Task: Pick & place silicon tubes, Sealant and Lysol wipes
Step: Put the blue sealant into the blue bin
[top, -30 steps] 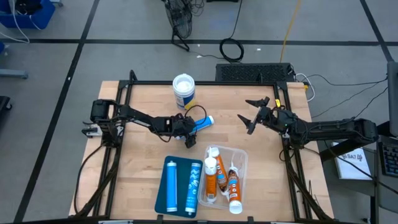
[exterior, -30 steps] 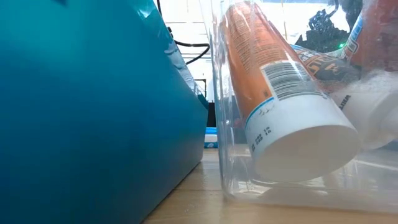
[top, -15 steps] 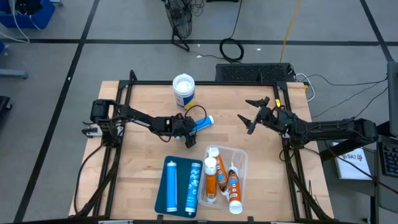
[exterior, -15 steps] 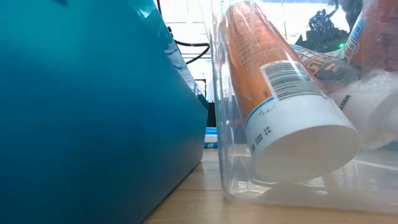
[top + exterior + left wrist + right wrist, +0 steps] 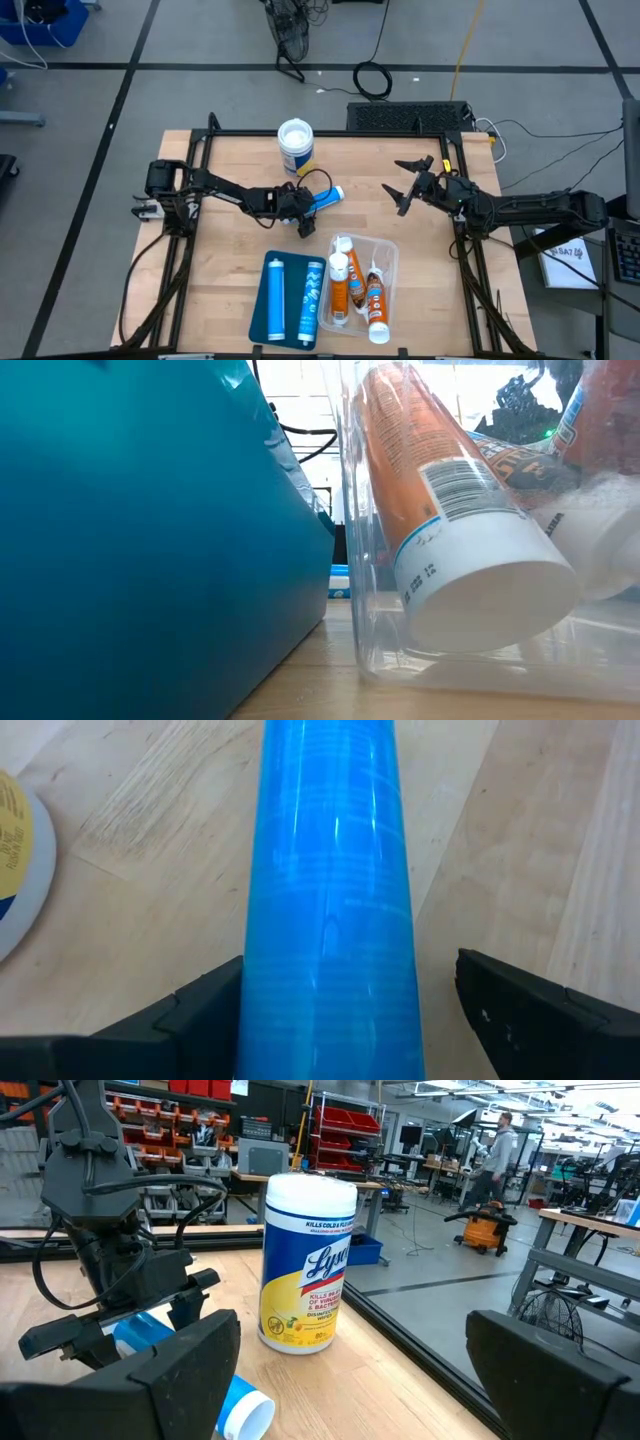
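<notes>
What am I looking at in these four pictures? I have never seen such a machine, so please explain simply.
It is a robot with two dark arms at a wooden table. One picture looks down from above, one looks level from the tabletop, and two come from cameras on the arms' wrists.

The left tool is lowered at a blue tube lying on the table; in its wrist picture the tube lies between the two fingers, not clearly squeezed. The right tool hangs open and empty.

Behind stands the wipes canister, also seen from the right wrist. In front, a blue tray holds two blue tubes, and a clear box holds orange ones. The level picture sits very close to that tray and box.
</notes>
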`<state>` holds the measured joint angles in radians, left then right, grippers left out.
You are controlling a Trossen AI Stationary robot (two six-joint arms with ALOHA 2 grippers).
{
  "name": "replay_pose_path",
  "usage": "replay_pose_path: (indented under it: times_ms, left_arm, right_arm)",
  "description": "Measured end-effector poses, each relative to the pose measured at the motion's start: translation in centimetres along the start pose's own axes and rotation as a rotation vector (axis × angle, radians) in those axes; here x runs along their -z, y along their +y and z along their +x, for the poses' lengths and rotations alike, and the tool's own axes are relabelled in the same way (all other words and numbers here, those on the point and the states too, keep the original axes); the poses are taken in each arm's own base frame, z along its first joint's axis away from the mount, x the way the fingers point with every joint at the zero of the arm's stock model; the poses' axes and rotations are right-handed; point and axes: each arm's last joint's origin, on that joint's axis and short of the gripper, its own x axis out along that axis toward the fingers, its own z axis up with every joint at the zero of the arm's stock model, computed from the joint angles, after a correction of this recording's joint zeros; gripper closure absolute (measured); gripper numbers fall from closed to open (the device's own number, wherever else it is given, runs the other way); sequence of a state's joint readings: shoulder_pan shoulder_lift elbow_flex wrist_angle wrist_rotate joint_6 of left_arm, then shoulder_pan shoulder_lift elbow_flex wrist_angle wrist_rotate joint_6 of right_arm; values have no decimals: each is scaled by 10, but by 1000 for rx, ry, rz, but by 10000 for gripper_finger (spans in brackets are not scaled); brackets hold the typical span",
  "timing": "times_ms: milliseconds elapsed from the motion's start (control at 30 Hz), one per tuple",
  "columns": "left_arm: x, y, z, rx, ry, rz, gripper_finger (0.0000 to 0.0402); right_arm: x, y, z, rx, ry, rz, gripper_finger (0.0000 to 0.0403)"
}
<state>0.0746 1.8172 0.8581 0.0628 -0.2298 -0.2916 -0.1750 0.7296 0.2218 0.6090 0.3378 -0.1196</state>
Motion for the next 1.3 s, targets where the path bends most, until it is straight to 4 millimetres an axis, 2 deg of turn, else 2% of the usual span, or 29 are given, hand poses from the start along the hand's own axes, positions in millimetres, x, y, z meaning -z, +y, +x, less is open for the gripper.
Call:
replay_pose_path:
  times_ms: [933,1033,1300]
  left_arm:
    - [1,0,0,-5,7,2,68]
    - [1,0,0,-5,8,2,88]
    - [1,0,0,-5,7,1,184]
  right_arm:
    - [0,0,0,0,0,0,39]
    - [0,0,0,0,0,0,39]
    - [0,0,0,0,0,0,39]
